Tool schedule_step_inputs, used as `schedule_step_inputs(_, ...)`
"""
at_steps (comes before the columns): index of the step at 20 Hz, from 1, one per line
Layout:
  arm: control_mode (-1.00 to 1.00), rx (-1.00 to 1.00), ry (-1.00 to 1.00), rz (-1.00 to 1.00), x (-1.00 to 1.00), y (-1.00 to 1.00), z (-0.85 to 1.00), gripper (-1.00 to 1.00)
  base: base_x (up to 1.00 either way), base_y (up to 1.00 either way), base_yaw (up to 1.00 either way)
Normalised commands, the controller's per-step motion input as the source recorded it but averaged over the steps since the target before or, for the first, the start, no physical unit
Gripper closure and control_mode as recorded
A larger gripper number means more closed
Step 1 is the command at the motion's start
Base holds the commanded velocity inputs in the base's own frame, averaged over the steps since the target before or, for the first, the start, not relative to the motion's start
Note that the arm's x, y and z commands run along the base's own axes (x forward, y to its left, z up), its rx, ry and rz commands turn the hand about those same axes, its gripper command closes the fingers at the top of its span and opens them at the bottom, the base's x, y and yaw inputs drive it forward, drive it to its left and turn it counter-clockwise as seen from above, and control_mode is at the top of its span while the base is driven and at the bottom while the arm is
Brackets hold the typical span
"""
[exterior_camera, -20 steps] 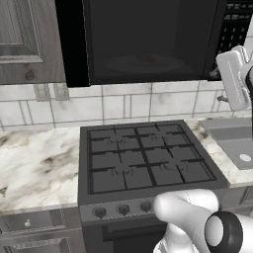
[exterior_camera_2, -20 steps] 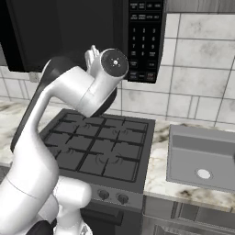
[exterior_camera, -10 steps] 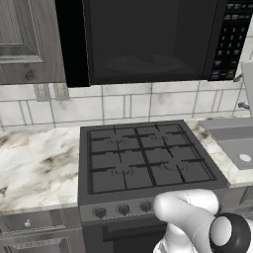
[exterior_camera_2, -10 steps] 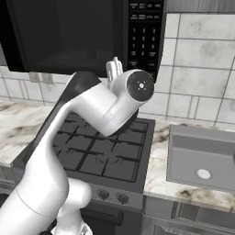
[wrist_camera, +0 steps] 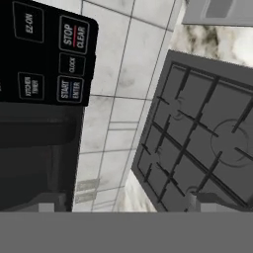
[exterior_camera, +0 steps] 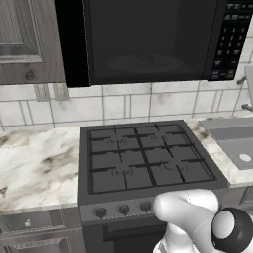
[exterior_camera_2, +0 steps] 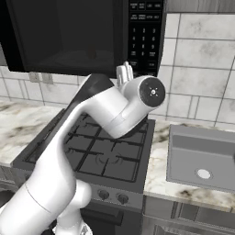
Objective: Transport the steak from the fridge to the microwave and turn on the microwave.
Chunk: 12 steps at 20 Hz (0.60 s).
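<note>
The black microwave (exterior_camera: 148, 39) hangs above the stove with its door shut. Inside it, a small dim reddish steak (exterior_camera: 148, 59) lies on the round turntable plate (exterior_camera: 133, 64); the steak (exterior_camera_2: 93, 53) is faint in the right base view too. My gripper (exterior_camera_2: 125, 71) points up just below the microwave's button panel (exterior_camera_2: 147, 32), with nothing in it. In the hand view the gripper (wrist_camera: 123, 206) is open, its tips wide apart. There the panel (wrist_camera: 49, 54) sits at the upper left with the START button (wrist_camera: 69, 90) ahead. The fridge is out of view.
A black gas stove (exterior_camera: 143, 158) sits below the microwave, with knobs along its front. A grey sink (exterior_camera_2: 202, 156) is set in the marble counter (exterior_camera: 34, 168) to the right. A dark wood cabinet (exterior_camera: 24, 39) hangs at the upper left.
The hand has swung to the right, away from the microwave's door and under the button panel. The gripper stays open.
</note>
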Motion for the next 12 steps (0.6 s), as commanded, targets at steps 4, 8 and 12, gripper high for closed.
schedule_step_inputs(4, -1.0, 0.0, 0.0, 0.0, 0.17, -0.04, -0.14, -1.0, 0.0, 0.0, 0.0)
schedule_step_inputs(8, -1.0, 0.0, 0.0, 0.0, 0.24, 0.0, -0.1, -1.0, 0.0, 0.0, 0.0)
schedule_step_inputs(12, -1.0, 0.0, 0.0, 0.0, 0.26, 0.05, -0.08, -1.0, 0.0, 0.0, 0.0)
